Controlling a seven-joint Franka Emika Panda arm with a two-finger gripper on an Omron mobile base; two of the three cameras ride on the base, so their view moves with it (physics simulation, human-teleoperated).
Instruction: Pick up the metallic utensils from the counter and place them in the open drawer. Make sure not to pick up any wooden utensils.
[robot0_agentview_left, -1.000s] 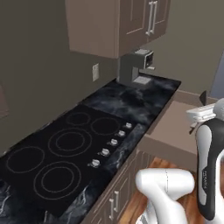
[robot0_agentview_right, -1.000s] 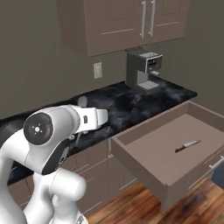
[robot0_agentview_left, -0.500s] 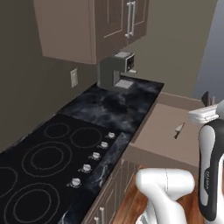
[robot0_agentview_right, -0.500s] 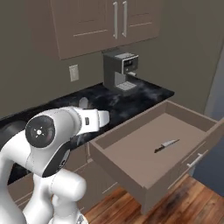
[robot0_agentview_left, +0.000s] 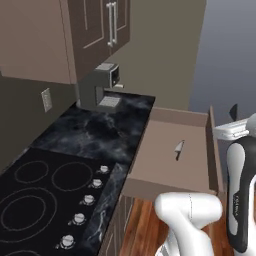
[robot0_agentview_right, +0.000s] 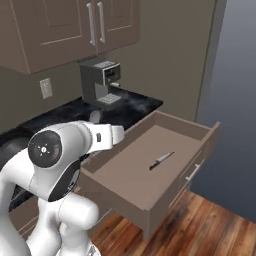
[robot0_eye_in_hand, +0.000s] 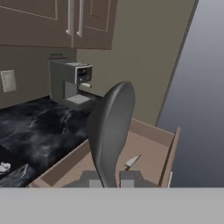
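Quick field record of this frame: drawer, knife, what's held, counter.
drawer: open drawer, pulled out from under the counter
knife: kitchen knife flat on the drawer floor, dark handle, pointed blade
gripper: gripper, jaws shut on the grey round-headed utensil, head up, in front of the drawer
counter: black marble counter, coffee machine at the far end
cooktop: cooktop with knobs
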